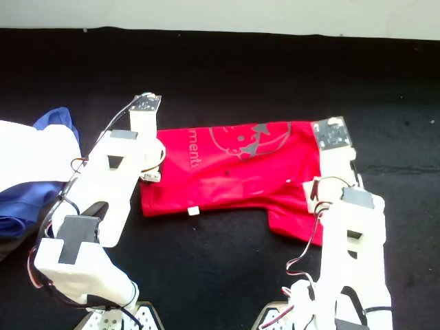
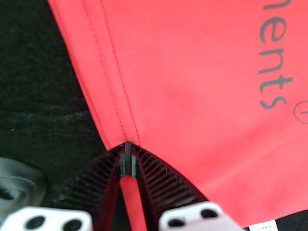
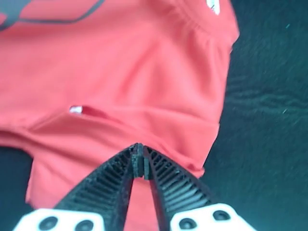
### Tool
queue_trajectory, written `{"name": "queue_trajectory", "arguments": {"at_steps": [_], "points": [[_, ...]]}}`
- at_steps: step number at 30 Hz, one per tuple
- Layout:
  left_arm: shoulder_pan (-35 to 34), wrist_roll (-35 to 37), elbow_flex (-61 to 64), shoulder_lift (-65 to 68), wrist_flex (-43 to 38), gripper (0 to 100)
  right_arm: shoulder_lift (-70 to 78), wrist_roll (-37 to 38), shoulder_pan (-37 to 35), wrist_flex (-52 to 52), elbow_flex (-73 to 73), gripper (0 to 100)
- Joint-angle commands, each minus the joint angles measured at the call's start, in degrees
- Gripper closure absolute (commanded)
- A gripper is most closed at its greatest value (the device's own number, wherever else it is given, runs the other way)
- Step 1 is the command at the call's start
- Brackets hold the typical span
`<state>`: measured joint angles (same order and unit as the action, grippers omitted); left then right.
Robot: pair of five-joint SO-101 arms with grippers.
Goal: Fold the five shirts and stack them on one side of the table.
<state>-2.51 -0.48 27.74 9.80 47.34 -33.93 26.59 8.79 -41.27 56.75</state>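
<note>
Red shirt (image 1: 234,172) lies flat mid-table on the black table (image 1: 220,69), grey print and lettering facing up, and one sleeve sticks out toward the near right. There's a small white tag (image 1: 193,211) at its near edge. Left arm (image 1: 113,179) sits over the shirt's left edge, right arm (image 1: 350,227) over its right end. Left end effector (image 2: 127,163) is pinched closed on the stitched hem at the shirt's left edge, with a strip of red fabric showing between the fingers. Right end effector (image 3: 139,161) is also clamped closed, empty, just above the red fabric near the sleeve side. Both sit low at the cloth. Far left of the table there's a loose pile, with a white shirt (image 1: 34,155) lying on a blue shirt (image 1: 27,206), well apart from the red one.
</note>
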Motion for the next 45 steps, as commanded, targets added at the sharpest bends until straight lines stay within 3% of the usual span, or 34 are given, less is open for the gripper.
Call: {"name": "queue_trajectory", "arguments": {"at_steps": [1,5,8,17,24,27,32,38,45], "points": [[-0.66,0.44,-0.66,0.57,-0.18,99,1.8,0.79,0.66,9.98,1.89,99.2],[-0.66,0.44,-0.66,0.57,-0.18,99,8.48,0.79,0.75,17.36,2.77,99.2],[-0.66,0.44,-0.66,0.57,-0.26,99,12.62,0.79,0.75,17.01,2.42,99.2],[-0.66,0.44,-0.66,0.57,-0.26,99,7.25,1.23,0.66,3.38,2.42,99.2],[-0.66,0.44,-0.66,0.57,-0.26,99,-5.41,1.32,0.4,-10.24,2.42,99.2],[-0.66,0.44,-0.66,0.57,-0.26,99,-12.18,1.32,0.75,-11.38,2.68,99.2],[-0.66,0.44,-0.66,0.57,-0.26,99,-16.84,1.23,0.75,1.01,6.73,99.2],[-0.66,0.44,-0.66,0.57,-0.26,99,-9.45,1.23,0.75,17.98,16.13,99.2],[-0.66,0.44,-0.66,0.57,-0.26,99,-0.13,1.23,2.86,19.82,16.48,99.2]]}}
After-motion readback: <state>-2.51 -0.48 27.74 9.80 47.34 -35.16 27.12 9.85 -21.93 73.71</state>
